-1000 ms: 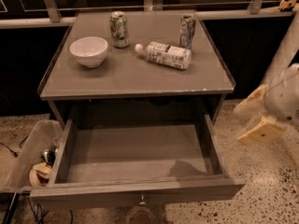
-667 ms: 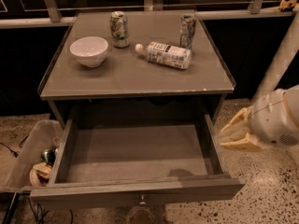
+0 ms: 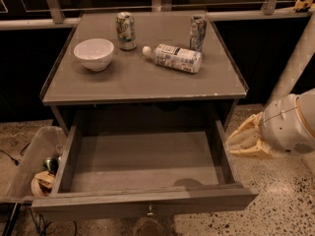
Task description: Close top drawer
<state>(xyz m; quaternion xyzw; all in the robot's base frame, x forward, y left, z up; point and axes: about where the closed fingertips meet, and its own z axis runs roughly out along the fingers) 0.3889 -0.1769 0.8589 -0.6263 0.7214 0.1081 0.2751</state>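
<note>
Pincer (image 3: 236, 142) right of open top drawer (image 3: 98, 203), state unclear; bin (image 3: 30, 154) at left.

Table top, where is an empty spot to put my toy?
The front strip of the table top, in front of the bowl and the lying bottle, is bare. The back is crowded with those, the green can and the silver can. The open top drawer is bare inside. The gripper hangs just right of it.

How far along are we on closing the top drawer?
Nothing done yet: the top drawer stands pulled far out. In hand: the end effector hangs beside the drawer's right side, not at its front. Left: reach the front panel by its knob and push the drawer in.
</note>
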